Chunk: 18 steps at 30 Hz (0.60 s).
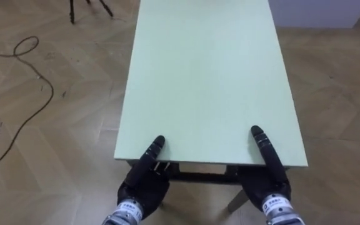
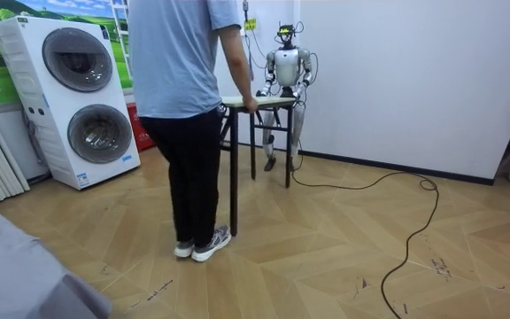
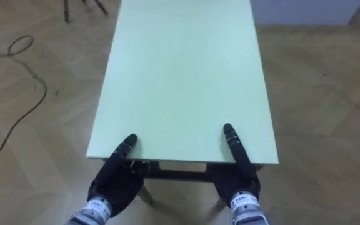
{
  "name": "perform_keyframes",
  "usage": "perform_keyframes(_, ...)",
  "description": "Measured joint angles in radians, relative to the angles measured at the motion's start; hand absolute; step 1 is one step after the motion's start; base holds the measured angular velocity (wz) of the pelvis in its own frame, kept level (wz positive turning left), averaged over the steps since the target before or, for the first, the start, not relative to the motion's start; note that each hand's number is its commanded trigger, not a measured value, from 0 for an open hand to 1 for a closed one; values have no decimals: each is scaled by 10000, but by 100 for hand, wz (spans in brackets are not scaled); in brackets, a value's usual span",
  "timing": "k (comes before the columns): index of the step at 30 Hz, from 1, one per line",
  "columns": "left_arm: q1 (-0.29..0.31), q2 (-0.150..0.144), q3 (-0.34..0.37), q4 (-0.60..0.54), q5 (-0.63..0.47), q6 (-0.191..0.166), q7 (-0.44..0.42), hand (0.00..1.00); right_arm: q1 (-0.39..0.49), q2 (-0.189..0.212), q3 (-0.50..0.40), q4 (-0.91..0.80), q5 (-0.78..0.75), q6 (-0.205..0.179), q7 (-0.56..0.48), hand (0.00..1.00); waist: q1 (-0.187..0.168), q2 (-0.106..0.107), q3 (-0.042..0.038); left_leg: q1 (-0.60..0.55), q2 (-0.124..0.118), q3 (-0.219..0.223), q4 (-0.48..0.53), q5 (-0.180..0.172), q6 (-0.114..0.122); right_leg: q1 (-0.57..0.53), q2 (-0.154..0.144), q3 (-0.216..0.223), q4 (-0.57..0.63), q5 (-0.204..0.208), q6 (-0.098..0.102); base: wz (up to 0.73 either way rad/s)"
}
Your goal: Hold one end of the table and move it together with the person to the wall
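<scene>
Table (image 1: 208, 75), pale green, held at its far edge by a person (image 2: 184, 89). Left robot hand (image 1: 145, 184) and right robot hand (image 1: 264, 184) meet its near edge and grasp it. Best kept level, matching the person's pace.

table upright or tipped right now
Upright: the table top lies level in the room view, legs pointing down, person and robot at opposite ends.

Matt, smooth table (image 1: 205, 75) top (wood-look floor (image 1: 55, 156)).

Pale-green table (image 1: 205, 75) (wood floor (image 1: 74, 178) beneath)
</scene>
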Motion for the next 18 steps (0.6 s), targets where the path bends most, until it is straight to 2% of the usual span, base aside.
perform_keyframes(1, 5, -3, 76, -5, 128, -3, 0, 100, 40, -11, 64, -68, 84, -1, 0, 100, 311, -34, 0, -88, -112, 416, 10, 7, 21, 484, -268, 133, 303, -260, 83, -42)
perform_keyframes(2, 14, -3, 140, -8, 232, 0, 0, 100, 37, -11, 93, -74, 101, 1, 0, 100, 443, -45, -2, -150, -168, 514, 17, 26, 94, 759, -408, 149, 308, -334, 128, -69)
perform_keyframes(3, 39, -1, 237, -45, 362, 7, -5, 100, 23, -5, 158, -108, 106, -2, 7, 100, 716, -57, -3, -303, -239, 505, 65, 1, 155, 1315, -647, 107, 8, -376, 181, -72)
perform_keyframes(4, 92, -2, 378, -92, 389, 11, -87, 100, -50, 16, 241, -129, 108, -6, 24, 100, 968, -100, -2, -567, -247, 385, 249, -46, 233, 1846, -780, 65, -611, -373, 216, -71)
perform_keyframes(5, 142, -5, 468, -126, 390, 3, -132, 100, -121, 20, 315, -129, 90, -12, 23, 100, 1070, -149, -12, -733, -252, 323, 384, -46, 234, 2069, -823, 48, -1055, -421, 308, -74)
perform_keyframes(6, 186, -26, 615, -161, 405, 0, -197, 100, -279, 7, 383, -124, 49, -6, 22, 100, 1252, -189, 3, -1111, -199, -101, 742, -46, 233, 2378, -781, 48, -2128, -891, 631, -71)
perform_keyframes(7, 250, -16, 712, -279, 433, 10, -199, 100, -435, 26, 490, -121, 2, 7, 21, 100, 1403, -205, 5, -1550, -137, -891, 1163, -46, 226, 2595, -559, -7, -3023, -1086, 745, -68)
perform_keyframes(8, 276, 10, 723, -301, 440, 14, -198, 100, -493, -8, 536, -86, -12, 5, 21, 100, 1462, -199, 5, -1719, -90, -1258, 1340, -45, 218, 2709, -441, 11, -3435, -1093, 757, -42)
perform_keyframes(9, 315, 106, 729, -350, 445, 22, -198, 100, -547, 1, 570, -9, -28, -5, 22, 100, 1452, -228, 19, -1932, 32, -1692, 1676, -29, 189, 3037, -199, -9, -4131, -1076, 729, -14)
perform_keyframes(10, 324, 155, 741, -432, 461, 31, -185, 100, -553, 23, 622, -7, -1, -21, 33, 100, 1446, -329, 10, -2101, 122, -1914, 1802, 10, 124, 3226, -49, -87, -4639, -1076, 729, -4)
perform_keyframes(12, 302, 169, 832, -545, 600, 28, -181, 100, -630, 66, 681, -8, 53, -78, 110, 100, 1398, -473, 22, -2410, 230, -2081, 1826, 101, -30, 3211, 126, -189, -5131, -1067, 713, 8)
perform_keyframes(14, 281, 121, 851, -584, 767, 29, -180, 100, -627, 72, 695, -7, 72, -196, 187, 100, 1405, -504, 41, -2624, 324, -2321, 1885, 137, -91, 3195, 292, -199, -5482, -1012, 620, -1)
perform_keyframes(16, 283, 103, 876, -608, 801, 33, -181, 100, -633, 86, 711, -6, 73, -240, 187, 100, 1491, -524, 53, -2724, 339, -2810, 1928, 212, -219, 3229, 409, -324, -5773, -954, 522, -18)
perform_keyframes(18, 284, 105, 907, -639, 815, 38, -181, 100, -653, 96, 747, -6, 77, -297, 201, 100, 1495, -512, 61, -2814, 324, -2979, 1937, 247, -277, 3264, 486, -408, -6029, -918, 462, -8)
